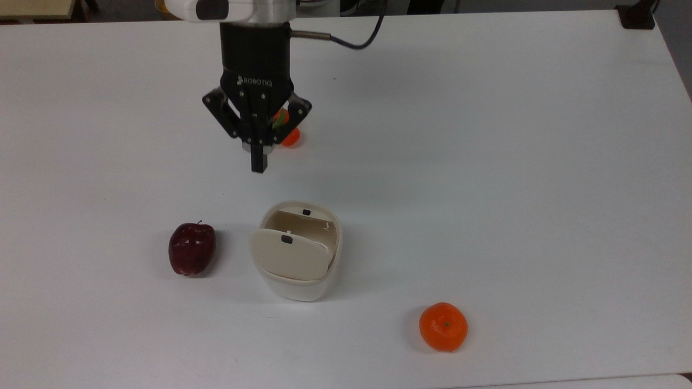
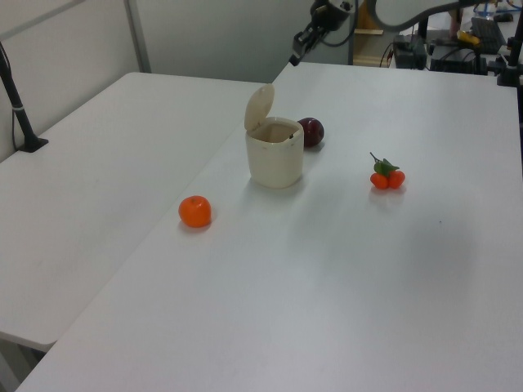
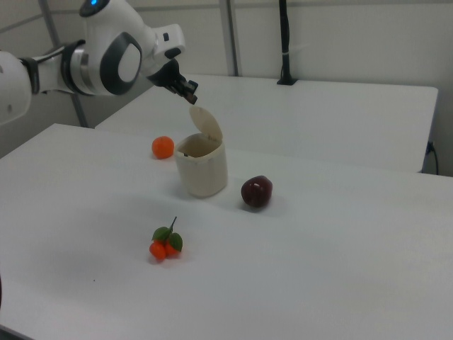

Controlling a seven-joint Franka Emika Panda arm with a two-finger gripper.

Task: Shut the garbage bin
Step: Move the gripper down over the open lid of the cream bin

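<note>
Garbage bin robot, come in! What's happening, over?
Black two-finger gripper shut, empty, hovering above the table. Small cream-white plastic garbage bin, beige hinged lid standing open. Nothing between gripper and lid; dark red apple beside the bin.

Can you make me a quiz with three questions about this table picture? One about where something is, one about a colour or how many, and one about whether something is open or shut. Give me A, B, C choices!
1. In the top view, where is the apple?
A. To the bin's left
B. Inside the bin
C. Beside the big orange

2. What colour is the apple?
A. Green
B. Yellow
C. Dark red

3. How is the bin's lid?
A. Shut flat
B. Standing up, open
C. Lying on the table

Answers:
1. A: the apple sits on the table at the top view's left of the garbage bin.
2. C: its skin is dark red.
3. B: the lid stands upright above the open bin, and the tool hangs above the table, not touching it.
</note>
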